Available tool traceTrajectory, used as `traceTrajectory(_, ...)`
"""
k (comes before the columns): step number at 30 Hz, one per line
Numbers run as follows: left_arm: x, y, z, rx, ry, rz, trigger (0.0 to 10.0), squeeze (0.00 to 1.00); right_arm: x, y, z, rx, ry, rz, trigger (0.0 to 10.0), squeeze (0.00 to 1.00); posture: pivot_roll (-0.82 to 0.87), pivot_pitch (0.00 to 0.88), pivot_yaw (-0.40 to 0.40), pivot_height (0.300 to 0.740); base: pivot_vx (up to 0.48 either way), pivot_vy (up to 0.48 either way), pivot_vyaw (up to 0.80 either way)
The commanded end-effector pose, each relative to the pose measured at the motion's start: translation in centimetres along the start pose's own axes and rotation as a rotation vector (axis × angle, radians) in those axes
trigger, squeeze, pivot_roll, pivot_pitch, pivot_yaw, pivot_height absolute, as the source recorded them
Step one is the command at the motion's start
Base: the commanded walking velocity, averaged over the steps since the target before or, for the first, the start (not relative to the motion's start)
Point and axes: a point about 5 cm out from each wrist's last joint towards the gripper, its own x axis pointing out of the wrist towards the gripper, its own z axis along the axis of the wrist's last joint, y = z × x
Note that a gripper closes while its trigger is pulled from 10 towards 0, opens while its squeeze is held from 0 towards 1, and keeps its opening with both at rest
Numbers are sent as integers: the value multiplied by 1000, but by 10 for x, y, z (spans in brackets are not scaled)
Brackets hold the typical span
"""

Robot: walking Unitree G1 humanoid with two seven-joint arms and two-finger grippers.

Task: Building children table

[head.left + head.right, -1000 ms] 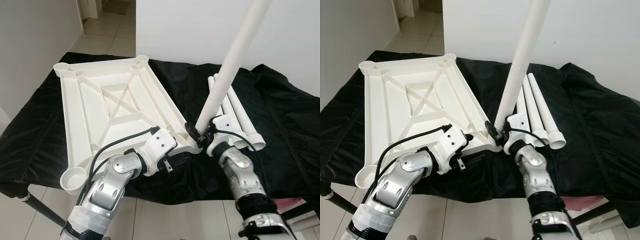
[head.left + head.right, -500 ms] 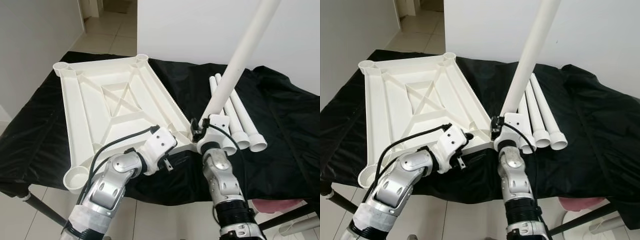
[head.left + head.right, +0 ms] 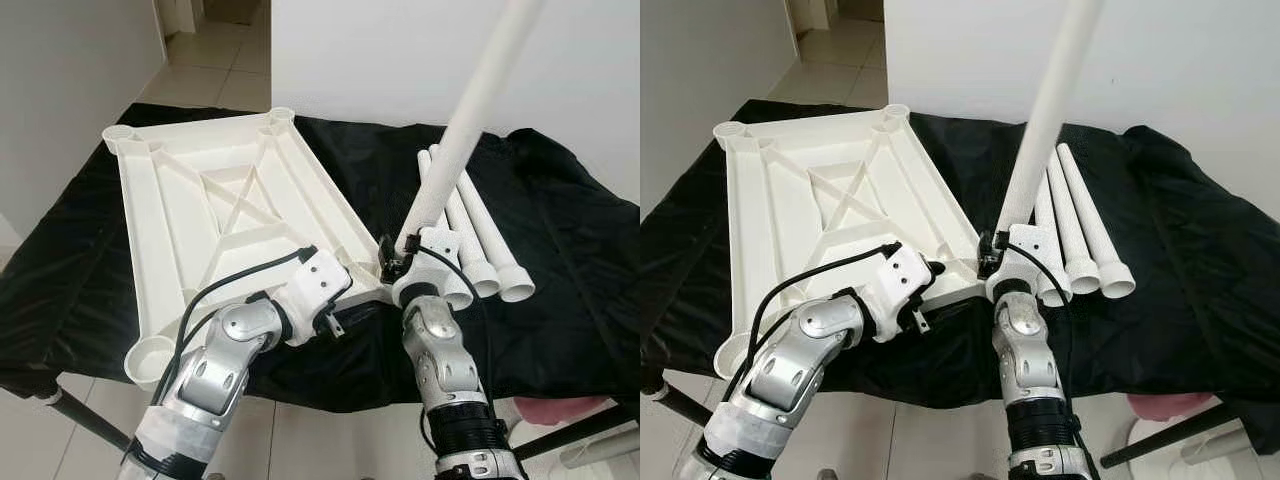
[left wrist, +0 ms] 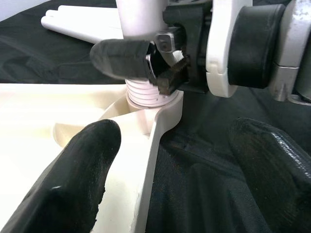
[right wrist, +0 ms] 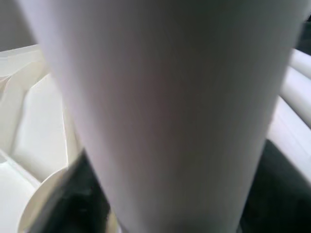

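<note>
A white tabletop (image 3: 200, 210) lies upside down on the black-covered table (image 3: 560, 300). My right gripper (image 3: 395, 262) is shut on the bottom of a long white leg (image 3: 470, 110), which rises tilted up and to the right. In the left wrist view the leg's threaded end (image 4: 145, 92) sits in the tabletop's near right corner socket (image 4: 163, 109). My left gripper (image 4: 175, 145) is open and straddles the tabletop's rim just before that corner, one finger (image 4: 77, 179) on the plastic and the other over the cloth. The right wrist view is close on the leg (image 5: 165, 107).
Three more white legs (image 3: 480, 240) lie side by side on the cloth right of the corner. A white wall (image 3: 400, 50) stands behind the table and tiled floor (image 3: 220, 60) runs back left. A pink object (image 3: 550, 410) sits below the table's front right edge.
My right forearm has swung in to the left under the leg, and the leg's tilt has shifted slightly. The leg's foot stays at the corner socket. The left arm has barely moved.
</note>
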Motion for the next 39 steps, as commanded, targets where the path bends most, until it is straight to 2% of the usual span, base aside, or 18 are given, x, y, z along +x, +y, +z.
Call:
traceTrajectory(1,0,1,-1,-10,12,45,10000,0,-2,-2,0,8,-4,32,10000,1000,4,0,-32,740,0,0,0)
traceTrajectory(4,-2,2,-2,-10,14,42,10000,0,-4,-3,2,-1,-17,75,10000,1000,4,0,-32,740,0,0,0)
traceTrajectory(5,-2,2,-3,-9,19,43,10000,0,-5,-7,4,-8,-34,132,10000,1000,-4,0,-27,740,0,0,0)
traceTrajectory(8,-1,3,-2,-8,17,40,10000,0,-5,-13,7,-28,-46,180,10000,1000,-7,0,-25,740,0,0,0)
traceTrajectory(9,0,2,-1,-7,14,38,10000,0,-4,-17,9,-49,-50,227,10000,486,-11,0,-23,740,0,0,0)
traceTrajectory(12,1,2,0,-6,12,36,10000,0,-4,-19,10,-63,-51,259,10000,486,-12,0,-23,740,0,0,0)
traceTrajectory(13,2,2,0,-4,10,32,10000,0,-2,-22,12,-77,-53,301,10000,0,-14,0,-21,740,0,0,0)
traceTrajectory(18,3,3,0,0,7,26,10000,0,4,-26,12,-174,-29,479,10000,0,-18,0,-19,740,0,0,0)
traceTrajectory(28,6,3,2,8,2,23,10000,0,19,-27,11,-211,11,621,10000,0,-13,0,-22,740,0,0,0)
traceTrajectory(29,6,3,2,8,1,24,10000,0,19,-27,8,-224,24,634,6235,0,-8,0,-22,740,0,0,0)
traceTrajectory(32,6,3,2,8,1,23,10000,0,20,-27,6,-234,30,640,6235,0,-8,0,-22,740,0,0,0)
traceTrajectory(33,5,3,2,7,0,24,10000,0,20,-28,4,-235,34,644,0,0,-6,0,-24,740,0,0,0)
traceTrajectory(39,5,2,2,6,2,22,10000,0,21,-35,-1,-216,43,639,0,0,-11,0,-25,740,0,0,0)
